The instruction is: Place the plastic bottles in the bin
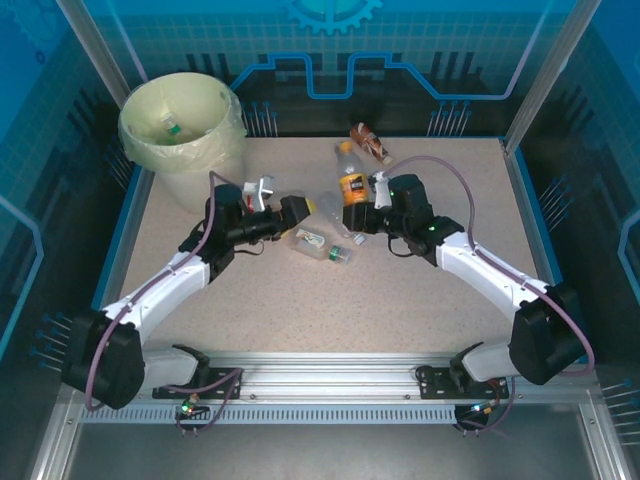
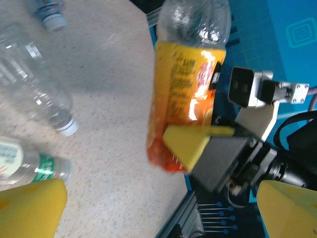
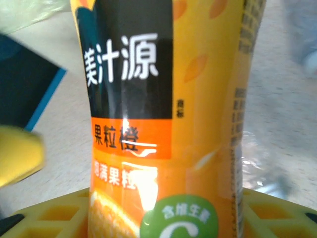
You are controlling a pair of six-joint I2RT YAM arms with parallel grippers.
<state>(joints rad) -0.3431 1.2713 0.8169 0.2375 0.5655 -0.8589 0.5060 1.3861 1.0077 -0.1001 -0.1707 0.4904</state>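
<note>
The right jaws bracket the upright orange-labelled juice bottle (image 1: 352, 186), one pad against its label; whether they pinch it I cannot tell. The left jaws gape wide just beside it. A green-labelled bottle (image 1: 322, 243) lies near on the table (image 1: 440, 320). The bin (image 1: 185, 130) stands by the far left corner.

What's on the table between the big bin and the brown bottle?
The orange-labelled juice bottle. In the top view, it is between the bin and the brown bottle.
</note>
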